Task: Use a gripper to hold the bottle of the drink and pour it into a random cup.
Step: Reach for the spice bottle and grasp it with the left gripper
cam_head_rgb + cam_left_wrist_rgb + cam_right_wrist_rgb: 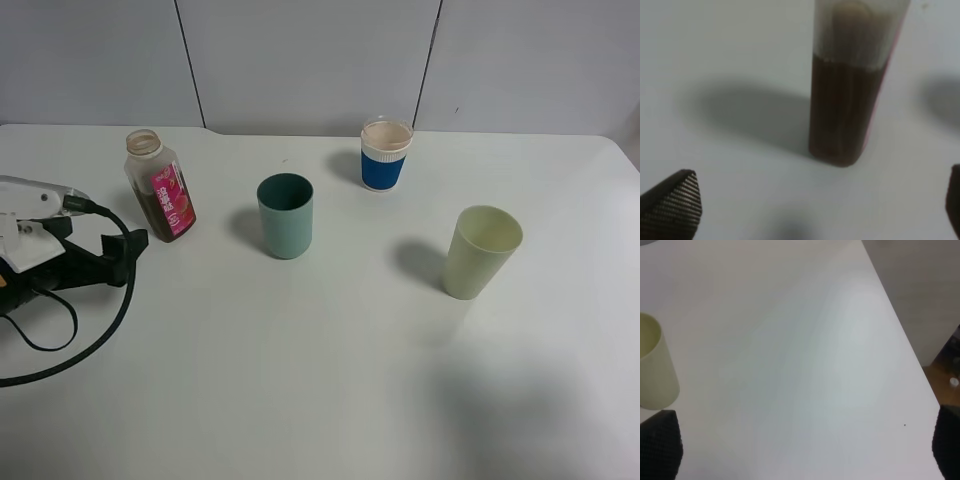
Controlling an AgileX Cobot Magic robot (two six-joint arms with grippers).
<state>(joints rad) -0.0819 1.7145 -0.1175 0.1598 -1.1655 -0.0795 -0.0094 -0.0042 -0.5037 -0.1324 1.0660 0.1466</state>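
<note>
The left gripper [130,255] enters from the left edge of the overhead view, and most of its arm is cut off there. The right arm does not appear in that view at all. In the left wrist view the bottle [850,100] is blurred and its neck is cut off by the frame. Only the tips of each gripper's 2 dark ribbed fingers show in the wrist views.

The bottle [160,190] stands upright on the white table [300,400], to the left of the teal cup [286,217] and slightly farther back. Its long axis is vertical and its wide open neck points up. The pink label faces the teal cup.

The left gripper [812,210] sits farther left of the teal cup than the bottle does, and nearer the front. Its fingers are spread wide and touch nothing, with the bottle just ahead of them. The right gripper [802,445] is also spread wide and empty, over bare table beside the pale yellow-green cup [655,370].

Brown drink [840,115] fills most of the bottle's body, below a clear band. The teal cup's inside is dark, so its contents cannot be made out. A blue-banded white cup [386,155] stands behind and to the right of the teal cup; the pale yellow-green cup [482,252] stands well to its right. What they hold cannot be told.
</note>
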